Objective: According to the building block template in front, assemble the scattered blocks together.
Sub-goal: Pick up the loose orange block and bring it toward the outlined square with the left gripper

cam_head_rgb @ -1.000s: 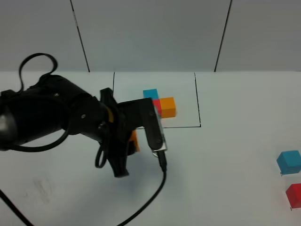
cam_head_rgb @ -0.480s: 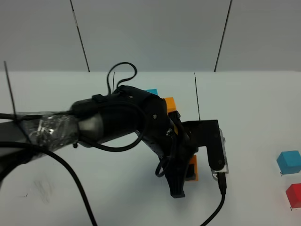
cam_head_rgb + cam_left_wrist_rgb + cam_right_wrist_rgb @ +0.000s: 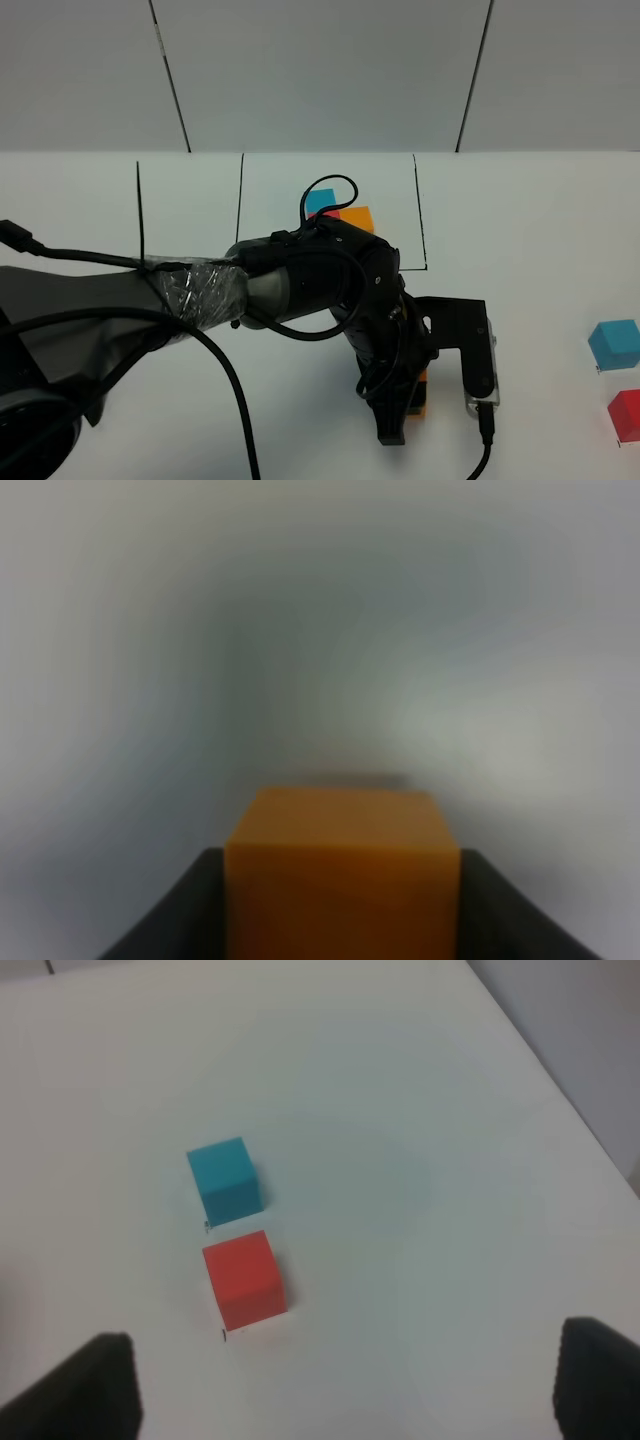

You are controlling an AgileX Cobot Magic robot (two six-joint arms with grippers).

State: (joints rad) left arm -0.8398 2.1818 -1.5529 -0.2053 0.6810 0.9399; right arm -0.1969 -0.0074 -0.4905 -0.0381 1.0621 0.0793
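A white table [image 3: 540,220] carries everything. Toward its far middle a thin black rectangular outline [image 3: 421,215] is drawn on the surface. The building block template [image 3: 357,218] sits inside it, partly hidden. Near the table's right edge lie a light blue cube [image 3: 614,344] and, just nearer, a red cube [image 3: 626,415], close together but not touching.

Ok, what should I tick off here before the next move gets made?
1. Left claw shut on the orange cube: ok.
2. Orange cube resting on the table: cannot tell, its underside is hidden.
3. Template fully in sight from the high camera: not ok, the left arm covers part.
4. Blue cube and red cube untouched, side by side: ok.
5. Right claw open and empty: ok.
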